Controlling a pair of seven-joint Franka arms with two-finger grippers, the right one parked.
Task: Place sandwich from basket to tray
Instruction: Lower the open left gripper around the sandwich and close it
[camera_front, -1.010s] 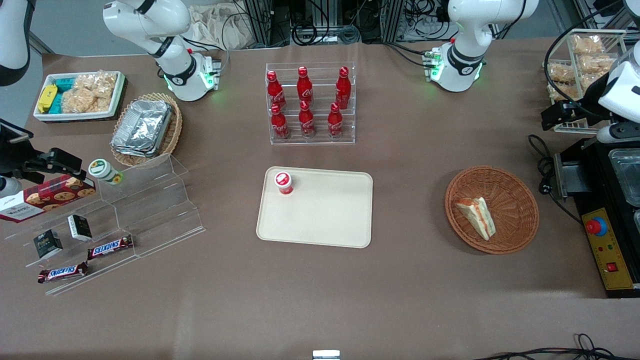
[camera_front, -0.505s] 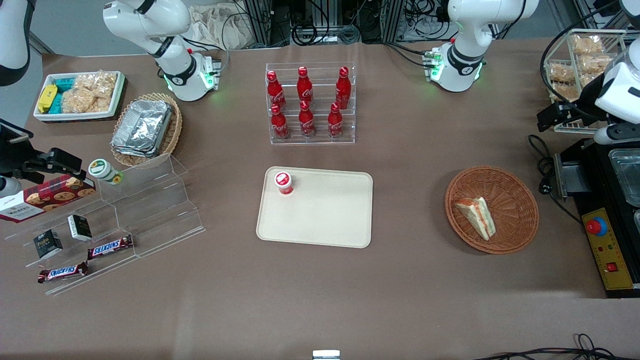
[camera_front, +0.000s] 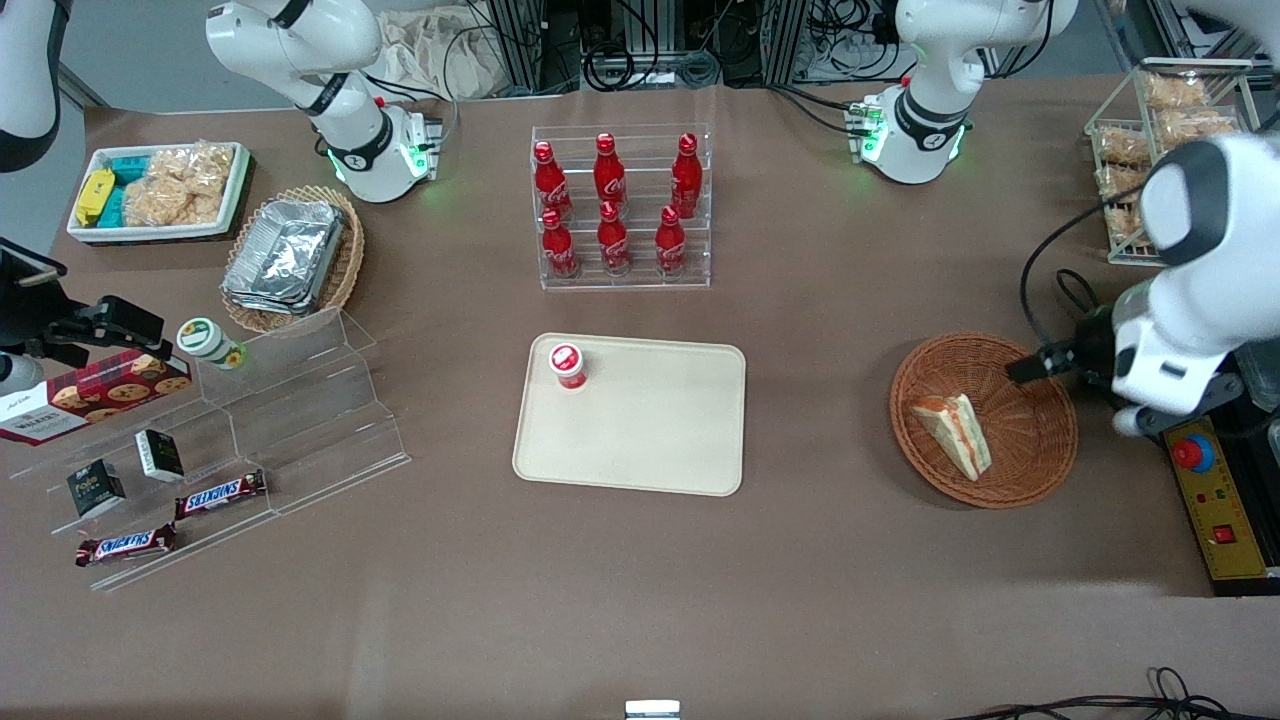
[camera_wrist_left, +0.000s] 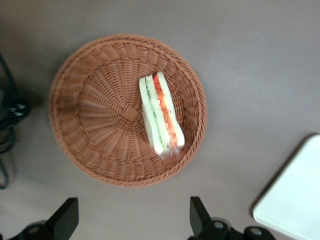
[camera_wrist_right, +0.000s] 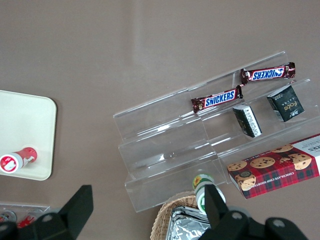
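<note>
My black two-finger gripper (camera_wrist_left: 130, 220) hangs above the round reddish-brown woven wicker basket (camera_front: 1040, 455) at the working arm's end of the table, its fingers (camera_wrist_left: 67, 216) spread wide apart and holding nothing. The triangular white-bread sandwich (camera_front: 953, 433) with orange-red and green filling lies in the basket — on the side nearer the tray, resting against the sloping weave. The flat cream-beige rectangular plastic tray (camera_front: 650, 440) sits mid-table, well apart from the basket, with a small red-and-white cup (camera_front: 567, 365) standing in one of its corners — the one toward the rack of red bottles (camera_front: 612, 205)
</note>
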